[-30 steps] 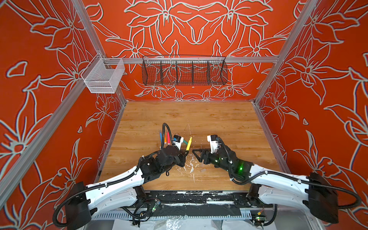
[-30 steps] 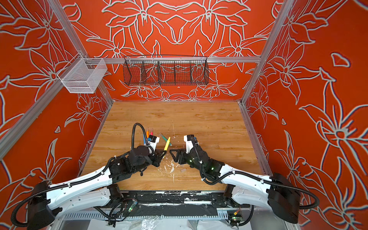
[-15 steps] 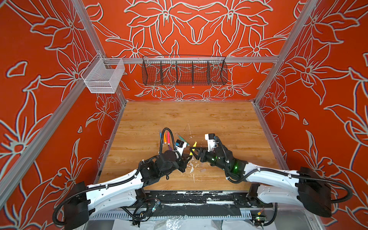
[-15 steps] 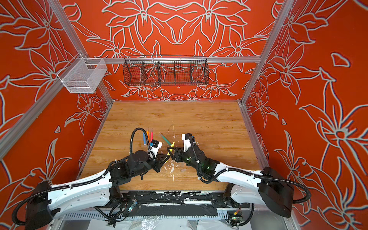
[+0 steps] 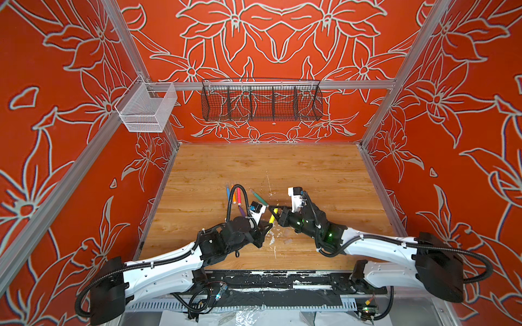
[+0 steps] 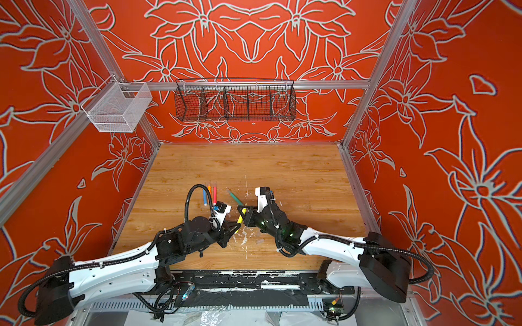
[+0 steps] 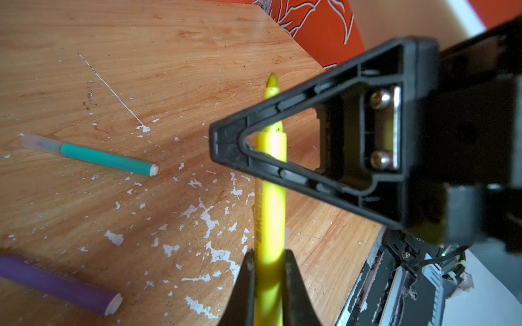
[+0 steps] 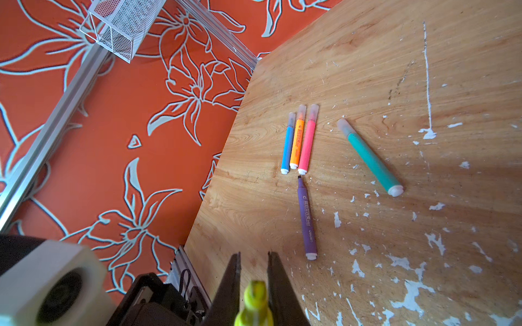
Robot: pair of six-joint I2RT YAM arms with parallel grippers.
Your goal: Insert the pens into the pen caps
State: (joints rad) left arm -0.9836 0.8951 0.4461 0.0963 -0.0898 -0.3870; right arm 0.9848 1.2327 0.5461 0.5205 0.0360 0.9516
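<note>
Left gripper point(image 7: 268, 258): jaws clamped on yellow pen point(image 7: 270, 214) barrel. Right gripper point(image 8: 254, 255): jaws closed on its tip end. Pen held above tabletop point(image 5: 310, 169), near green pen point(image 7: 108, 159), tip bare.

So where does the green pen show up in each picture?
In a top view: green pen lies slanted, near the middle of the picture.
In a top view: green pen, likewise near the middle.
Left wrist: flat on the wood, to one side of the yellow pen.
Right wrist: alone, apart from three side-by-side pens.
Shared landmark: the long white scratch near its cap.
</note>
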